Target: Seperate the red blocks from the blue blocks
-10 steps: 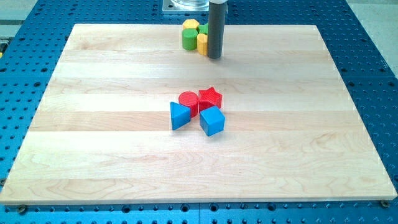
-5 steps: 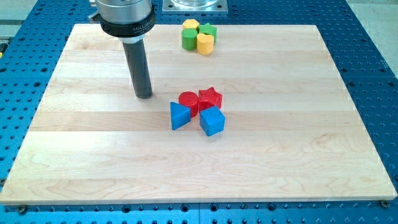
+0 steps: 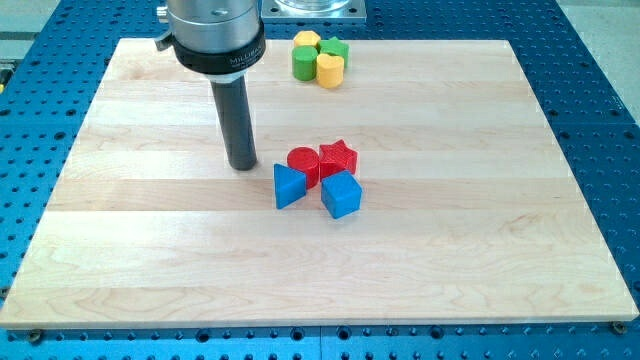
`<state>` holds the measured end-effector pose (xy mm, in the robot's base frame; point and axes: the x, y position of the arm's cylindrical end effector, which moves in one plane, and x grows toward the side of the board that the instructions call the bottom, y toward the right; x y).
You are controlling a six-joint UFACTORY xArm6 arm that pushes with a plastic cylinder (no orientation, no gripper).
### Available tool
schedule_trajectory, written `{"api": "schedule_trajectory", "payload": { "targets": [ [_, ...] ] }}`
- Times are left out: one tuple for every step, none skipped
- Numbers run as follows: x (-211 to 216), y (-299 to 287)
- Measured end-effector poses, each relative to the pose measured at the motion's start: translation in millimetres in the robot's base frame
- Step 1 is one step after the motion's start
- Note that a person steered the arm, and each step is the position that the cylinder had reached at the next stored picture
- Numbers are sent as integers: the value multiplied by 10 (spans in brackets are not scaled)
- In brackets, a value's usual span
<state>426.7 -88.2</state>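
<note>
A red cylinder [image 3: 302, 162] and a red star [image 3: 338, 157] sit side by side near the board's middle. A blue triangular block [image 3: 288, 186] lies just below the cylinder, touching it. A blue cube [image 3: 341, 195] lies just below the star, touching it. My tip [image 3: 241, 165] rests on the board to the left of the cluster, a short gap from the red cylinder and the blue triangular block.
A cluster of a yellow hexagon [image 3: 306, 41], a green cylinder [image 3: 304, 63], a yellow heart [image 3: 330, 70] and a green block [image 3: 335, 50] sits at the board's top edge. The wooden board [image 3: 500, 250] lies on a blue perforated table.
My tip swept from beside the top cluster down to the left, then a little right and down toward the red and blue cluster. No block has moved.
</note>
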Motion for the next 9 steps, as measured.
{"api": "schedule_trajectory", "payload": {
  "targets": [
    [-245,103],
    [-349,142],
    [-276,27],
    [-30,10],
    [-30,232],
    [19,356],
    [49,356],
    [105,368],
    [128,383]
  ]
}}
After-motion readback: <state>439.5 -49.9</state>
